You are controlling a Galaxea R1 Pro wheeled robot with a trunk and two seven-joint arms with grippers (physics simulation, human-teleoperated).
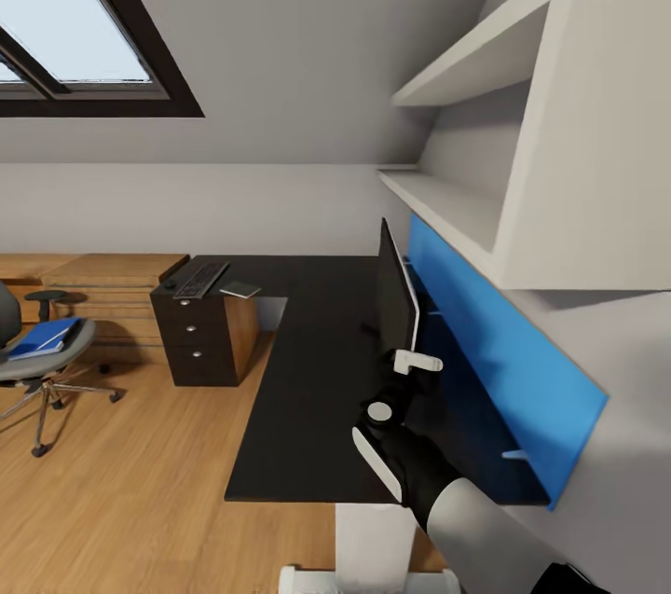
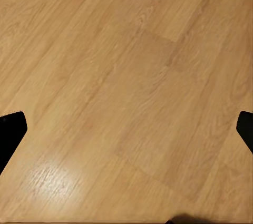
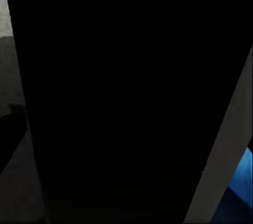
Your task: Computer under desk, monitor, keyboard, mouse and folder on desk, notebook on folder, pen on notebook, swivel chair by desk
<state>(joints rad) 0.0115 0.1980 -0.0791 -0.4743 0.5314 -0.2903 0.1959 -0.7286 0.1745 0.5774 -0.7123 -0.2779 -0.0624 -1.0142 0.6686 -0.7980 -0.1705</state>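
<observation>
Right gripper: at the near edge of the monitor, which stands edge-on at the right of the black surface. Whether its fingers are clenched on the screen or released I cannot tell; the right wrist view is mostly black screen.
Left gripper: hangs over the bare wood floor, fingers spread apart and grasping nothing.
Monitor: upright on the surface, just in front of the blue wall panel.
Keyboard: on the far left end of the surface, above the drawer unit, well apart from the monitor.
Notebook: flat, just right of the keyboard.
Folder: lying on the seat of the swivel chair, far left, well apart from the surface.
Computer: not in view; the pale shape under the near end of the surface is the desk's leg.
Risk 1: the screen stands on a thin stand; a push high on its edge could tip it against the panel.
Risk 2: a turn of the arm could drag the stand and twist the screen out of line.
Risk 3: with the wrist view dark, contact is hard to judge, so a grasp may close too hard or miss.
</observation>
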